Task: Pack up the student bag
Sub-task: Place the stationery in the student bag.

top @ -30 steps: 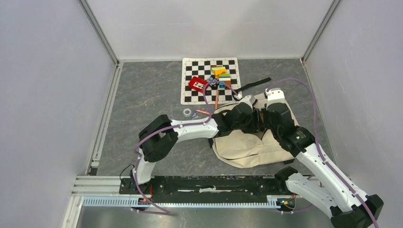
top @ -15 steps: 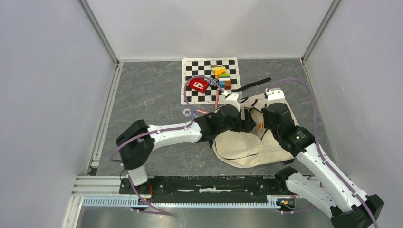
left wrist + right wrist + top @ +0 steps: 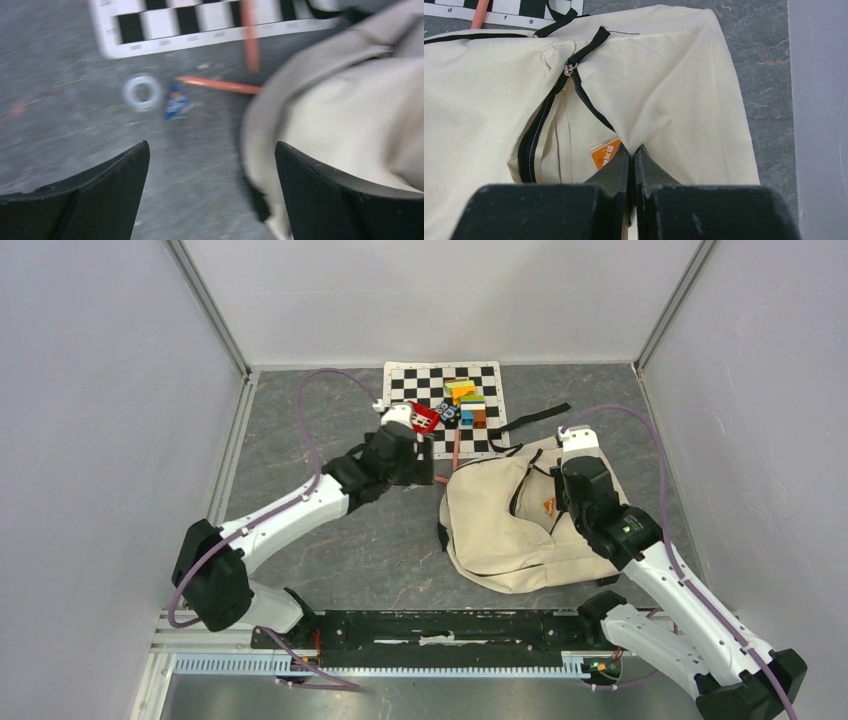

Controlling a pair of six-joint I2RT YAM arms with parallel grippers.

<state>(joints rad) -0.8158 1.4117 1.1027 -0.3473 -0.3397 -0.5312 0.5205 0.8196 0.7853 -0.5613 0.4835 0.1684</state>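
Counter (image 3: 300, 440): grey marbled surface, matte. Left wall (image 3: 100, 390), back wall (image 3: 440, 290), right wall (image 3: 770, 390): plain pale grey panels. Corner posts (image 3: 207, 305): bare metal, one at each rear corner. Slotted aluminium rail (image 3: 200, 627): along near edge. Lighting: even, diffuse.

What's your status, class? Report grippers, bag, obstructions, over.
Left gripper open, empty, above the floor. Right gripper shut on bag edge, mouth unzipped, orange label inside. Pencil and ring beside bag, not blocking the mouth.
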